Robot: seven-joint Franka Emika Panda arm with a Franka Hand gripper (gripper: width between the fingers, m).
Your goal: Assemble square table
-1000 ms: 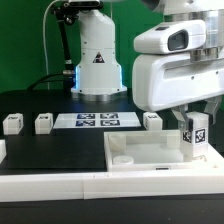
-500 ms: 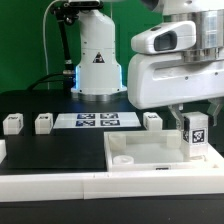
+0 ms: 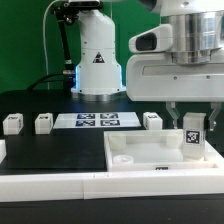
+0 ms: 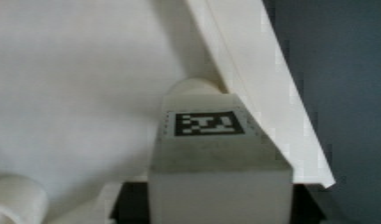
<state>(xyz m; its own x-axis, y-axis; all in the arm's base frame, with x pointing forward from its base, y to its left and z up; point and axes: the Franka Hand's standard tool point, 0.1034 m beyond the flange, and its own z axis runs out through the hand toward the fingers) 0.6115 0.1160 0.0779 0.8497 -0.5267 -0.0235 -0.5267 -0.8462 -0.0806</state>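
The hand (image 3: pixel 192 122) is clamped on a tagged white leg (image 3: pixel 192 138), holding it upright over the corner of the square table top (image 3: pixel 140 158) at the exterior view's right; whether the leg touches the top cannot be told. The top lies flat on the black tabletop (image 3: pixel 50 150). Behind it, the marker board (image 3: pixel 95 121) lies with a loose leg (image 3: pixel 152 120) just beside it.
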